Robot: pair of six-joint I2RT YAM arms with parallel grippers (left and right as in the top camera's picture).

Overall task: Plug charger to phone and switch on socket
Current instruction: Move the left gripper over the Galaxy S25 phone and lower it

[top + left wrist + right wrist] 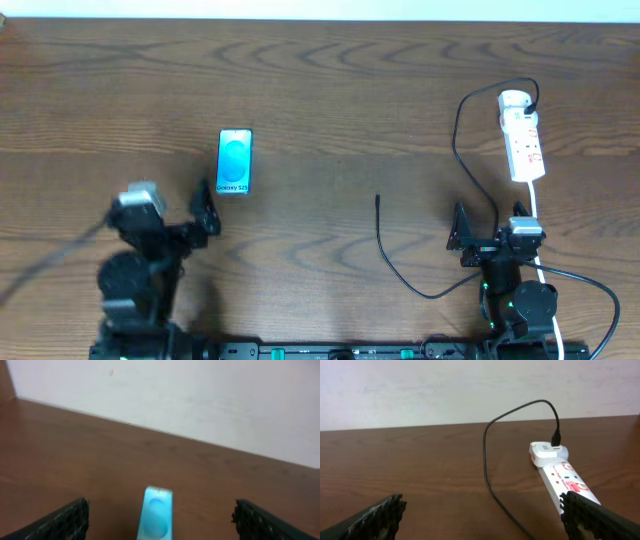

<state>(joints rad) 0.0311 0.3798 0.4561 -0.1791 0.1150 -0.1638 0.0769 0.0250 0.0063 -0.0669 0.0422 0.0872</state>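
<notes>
Two grippers stand spread wide, each holding nothing. The left gripper (160, 510) sits just left of the phone (234, 161), which lies flat on the table (330, 90) with nothing between them. Well right of the phone, the charger (385, 250) ends in a loose plug tip (378, 200). Farther right are the right gripper (481, 505) and the socket (522, 140). Only the overhead view shows the tip. The right wrist view shows the cable entering the socket's rounded end.
</notes>
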